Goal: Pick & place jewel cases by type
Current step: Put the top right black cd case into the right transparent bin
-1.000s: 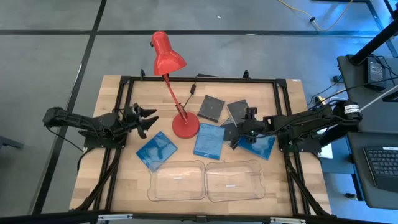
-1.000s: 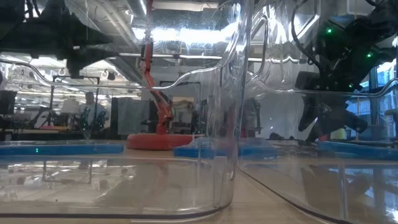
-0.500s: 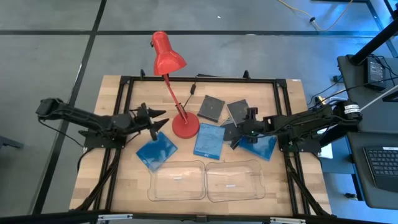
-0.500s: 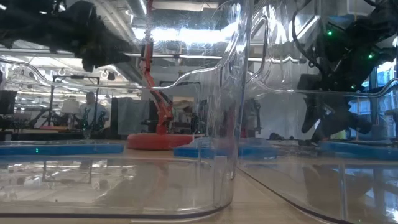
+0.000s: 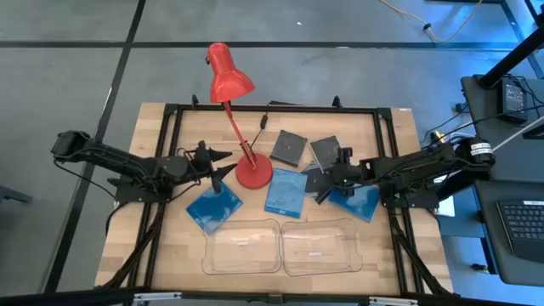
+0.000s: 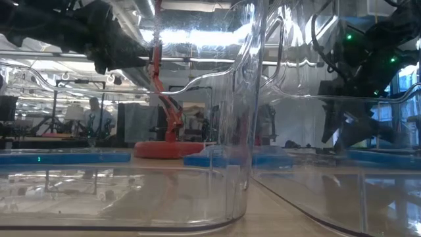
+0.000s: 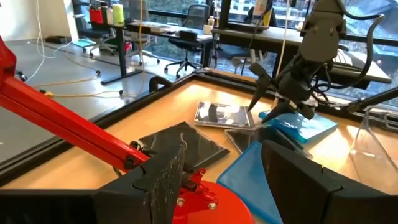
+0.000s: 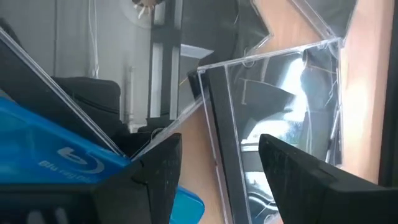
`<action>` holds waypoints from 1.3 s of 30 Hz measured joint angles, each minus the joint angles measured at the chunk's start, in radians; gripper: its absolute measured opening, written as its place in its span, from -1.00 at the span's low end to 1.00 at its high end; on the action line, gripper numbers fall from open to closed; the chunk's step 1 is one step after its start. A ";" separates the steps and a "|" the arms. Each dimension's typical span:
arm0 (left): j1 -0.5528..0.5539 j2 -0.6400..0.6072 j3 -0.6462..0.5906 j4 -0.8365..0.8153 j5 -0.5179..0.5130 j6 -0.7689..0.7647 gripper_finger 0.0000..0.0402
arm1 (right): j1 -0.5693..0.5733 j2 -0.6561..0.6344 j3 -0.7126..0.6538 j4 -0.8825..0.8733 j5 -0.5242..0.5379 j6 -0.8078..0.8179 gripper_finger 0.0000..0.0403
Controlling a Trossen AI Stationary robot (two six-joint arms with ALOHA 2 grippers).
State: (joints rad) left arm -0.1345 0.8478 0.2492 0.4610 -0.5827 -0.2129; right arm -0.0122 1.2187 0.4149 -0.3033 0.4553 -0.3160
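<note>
I have the right gripper [image 5: 327,180] down among the jewel cases, fingers spread and gripping nothing, its tips at the far dark case next to the right blue case. Two more dark cases [image 5: 289,147] [image 5: 325,151] lie just beside it. My left gripper [image 5: 219,161] hangs with fingers parted and empty beside the red lamp base [image 5: 253,174], above another blue case [image 5: 214,206]. Two clear trays [image 5: 242,247] [image 5: 320,246] sit side by side at the near edge.
</note>
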 joint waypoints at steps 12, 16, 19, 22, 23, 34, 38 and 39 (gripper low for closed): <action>0.000 0.004 0.001 0.045 0.002 0.014 0.06 | -0.031 0.132 0.003 0.087 0.031 -0.037 0.08; 0.000 0.005 0.001 0.045 -0.011 0.017 0.06 | -0.030 0.178 0.004 0.132 0.117 -0.072 0.08; 0.000 0.005 0.001 0.045 -0.011 0.017 0.06 | -0.030 0.195 0.004 0.142 0.139 -0.086 0.08; 0.000 0.005 0.001 0.045 -0.012 0.017 0.06 | -0.031 0.205 0.003 0.146 0.140 -0.086 0.08; 0.000 0.005 0.001 0.045 -0.012 0.017 0.06 | -0.031 0.207 0.003 0.148 0.140 -0.086 0.07; 0.000 0.005 0.001 0.045 -0.012 0.017 0.06 | -0.032 0.220 0.002 0.146 0.111 -0.086 -0.45; 0.000 0.005 0.001 0.045 -0.012 0.017 0.06 | -0.032 0.220 0.001 0.143 0.117 -0.086 -0.58; 0.000 0.005 0.001 0.045 -0.012 0.017 0.06 | -0.032 0.220 0.001 0.144 0.120 -0.087 -0.59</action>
State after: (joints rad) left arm -0.1345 0.8532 0.2504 0.5059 -0.5945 -0.1955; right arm -0.0441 1.4384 0.4160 -0.1596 0.5758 -0.4026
